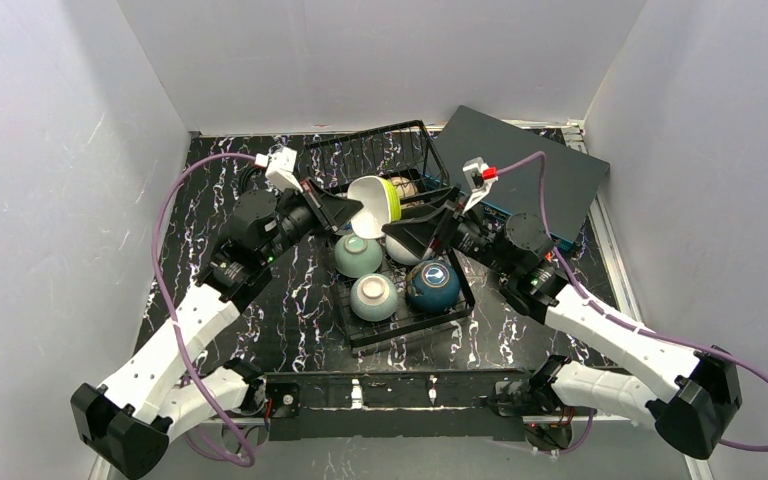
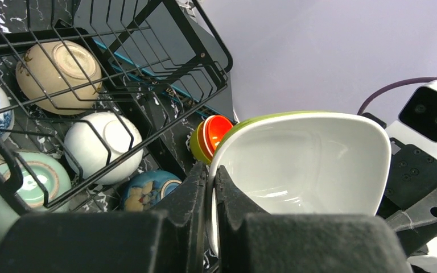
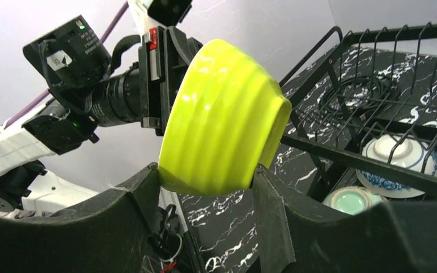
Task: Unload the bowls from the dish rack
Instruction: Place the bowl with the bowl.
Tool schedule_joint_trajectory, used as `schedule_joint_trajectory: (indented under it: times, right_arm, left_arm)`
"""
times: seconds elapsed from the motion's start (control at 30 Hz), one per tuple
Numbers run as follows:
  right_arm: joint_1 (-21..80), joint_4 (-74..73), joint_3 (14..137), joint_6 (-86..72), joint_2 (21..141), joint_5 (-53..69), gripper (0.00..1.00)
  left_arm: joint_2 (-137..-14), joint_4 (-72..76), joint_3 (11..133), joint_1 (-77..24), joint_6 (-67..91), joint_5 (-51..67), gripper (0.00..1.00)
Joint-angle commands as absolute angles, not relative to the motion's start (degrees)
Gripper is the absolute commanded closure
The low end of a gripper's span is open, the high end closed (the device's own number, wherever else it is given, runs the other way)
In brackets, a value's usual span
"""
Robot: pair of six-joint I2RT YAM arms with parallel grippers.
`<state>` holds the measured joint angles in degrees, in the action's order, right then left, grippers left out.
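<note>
SURFACE: black table point(image 1: 290, 310), white veining | CENTRE OF FRAME: black wire dish rack point(image 1: 405, 328) standing on it | UPPER RIGHT: flat dark grey box point(image 1: 520, 170), lying askew | BOTTOM EDGE: black mounting bar point(image 1: 390, 390)

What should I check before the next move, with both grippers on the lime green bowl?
1. Rim of the lime green bowl pinched by the left gripper: ok.
2. Bowl's outer wall clamped by the right gripper: ok.
3. Bowl clear of the dish rack wires: ok.
4. Bare table left of the rack for set-down: ok.
5. Left pinch firm enough alone: cannot tell.
</note>
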<state>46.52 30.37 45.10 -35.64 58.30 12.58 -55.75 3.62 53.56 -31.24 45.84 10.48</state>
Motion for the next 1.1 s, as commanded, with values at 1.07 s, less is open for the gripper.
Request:
schedule_joint_trajectory:
  times: [1.07]
  right_arm:
    - [46.85, -15.0, 59.76, -23.63, 58.98, -0.5, 0.23]
  left_arm:
    - [-64.32, -24.88, 67.3, -52.44, 22.13, -28.7, 1.0]
